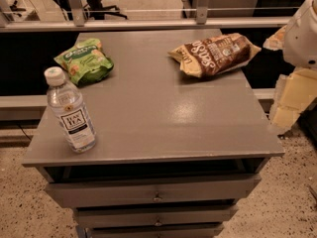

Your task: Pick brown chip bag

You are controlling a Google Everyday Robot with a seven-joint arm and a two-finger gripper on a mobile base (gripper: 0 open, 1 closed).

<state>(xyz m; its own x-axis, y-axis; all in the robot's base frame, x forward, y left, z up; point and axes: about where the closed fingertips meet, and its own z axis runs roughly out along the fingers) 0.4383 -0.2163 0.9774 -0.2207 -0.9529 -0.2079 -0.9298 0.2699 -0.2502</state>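
The brown chip bag [214, 54] lies on its side at the far right of the grey cabinet top [158, 113]. It is crinkly dark brown with tan ends and large white lettering. My arm's white housing [303, 33] shows at the right edge of the camera view, to the right of the bag. My gripper [290, 100] hangs below it, off the cabinet's right side, pale yellow and partly cut off by the frame edge. It is well apart from the bag and holds nothing that I can see.
A smaller green snack bag [84, 59] lies at the far left. A clear water bottle [69, 110] with a white cap stands upright near the front left corner. Drawers [156, 195] are below the top. A rail [148, 23] runs behind the cabinet.
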